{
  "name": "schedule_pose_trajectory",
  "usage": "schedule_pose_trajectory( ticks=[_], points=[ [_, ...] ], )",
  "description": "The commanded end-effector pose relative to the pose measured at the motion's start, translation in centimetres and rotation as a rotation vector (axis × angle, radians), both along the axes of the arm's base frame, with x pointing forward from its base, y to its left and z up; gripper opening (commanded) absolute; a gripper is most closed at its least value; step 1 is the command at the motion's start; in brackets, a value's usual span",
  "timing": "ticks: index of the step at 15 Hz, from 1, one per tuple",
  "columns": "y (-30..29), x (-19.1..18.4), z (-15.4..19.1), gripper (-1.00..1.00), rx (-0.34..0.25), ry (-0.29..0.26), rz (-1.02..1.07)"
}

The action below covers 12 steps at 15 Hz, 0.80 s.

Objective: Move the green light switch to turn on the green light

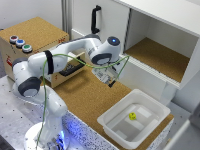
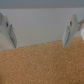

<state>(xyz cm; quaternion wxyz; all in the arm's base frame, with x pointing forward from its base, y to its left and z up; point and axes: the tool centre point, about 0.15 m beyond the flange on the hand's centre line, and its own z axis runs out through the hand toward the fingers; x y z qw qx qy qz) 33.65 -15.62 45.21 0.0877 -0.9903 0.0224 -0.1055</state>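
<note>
The green light switch [image 1: 27, 48] is a small round green-topped button on top of the cork box [image 1: 42, 31] at the exterior view's far left. It is the nearest of three buttons in a row, beside the blue one [image 1: 19, 43] and the red one [image 1: 13, 38]. My gripper [image 1: 111, 80] hangs over the cork table top near the middle, well to the right of the switch and lower than it. In the wrist view my gripper [image 2: 40, 32] is open, its fingers [image 2: 72, 30] wide apart with nothing between them. That view shows only the cork floor and a pale wall.
A white bin [image 1: 150, 130] holding a small yellow object [image 1: 132, 116] stands at the front right. A white cabinet with an open cork-floored compartment [image 1: 160, 57] and a black door handle [image 1: 95, 20] lies behind. A drawer front with a black handle [image 1: 75, 67] sits under my arm.
</note>
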Motion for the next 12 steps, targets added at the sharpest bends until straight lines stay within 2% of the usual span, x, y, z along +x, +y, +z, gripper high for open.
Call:
schedule_pose_trajectory(
  ticks=[1,4,5,8,10,12],
  points=[
    [1.3,-0.5,-0.3,1.0,-0.02,-0.01,-0.006],
    [1.3,-0.5,-0.3,1.0,-0.02,-0.01,-0.006],
    [0.2,0.0,0.0,1.0,0.001,0.001,0.006],
    [7.7,0.5,1.1,1.0,0.018,-0.022,0.12],
    [13.2,0.4,2.6,1.0,0.006,-0.069,0.155],
    [18.9,-0.2,4.3,1.0,0.045,-0.092,0.156]
  ],
)
